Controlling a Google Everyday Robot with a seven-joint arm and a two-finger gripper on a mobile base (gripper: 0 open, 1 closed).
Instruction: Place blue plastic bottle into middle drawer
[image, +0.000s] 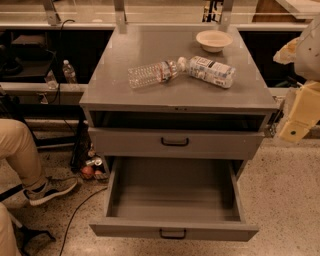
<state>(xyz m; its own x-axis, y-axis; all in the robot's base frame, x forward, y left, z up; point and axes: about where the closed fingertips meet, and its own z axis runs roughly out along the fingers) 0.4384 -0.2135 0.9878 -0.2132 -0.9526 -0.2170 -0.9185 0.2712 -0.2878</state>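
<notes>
The blue plastic bottle (211, 71), stout with a white cap and a big white label, lies on its side on the grey cabinet top (130, 50), right of centre. The middle drawer (172, 227) is pulled wide open and its grey tray shows nothing inside; a small black handle (172, 233) is on its front. My gripper (296, 125), cream-coloured, hangs at the right edge of the view, beside the cabinet's right front corner, well apart from the bottle and holding nothing I can see.
A clear ribbed water bottle (152, 74) lies just left of the blue bottle, cap to cap. A cream bowl (214, 40) stands at the back right. The drawer above (175, 142) is shut. A person's leg and shoe (47, 189), cables and cans (92, 169) are on the floor at left.
</notes>
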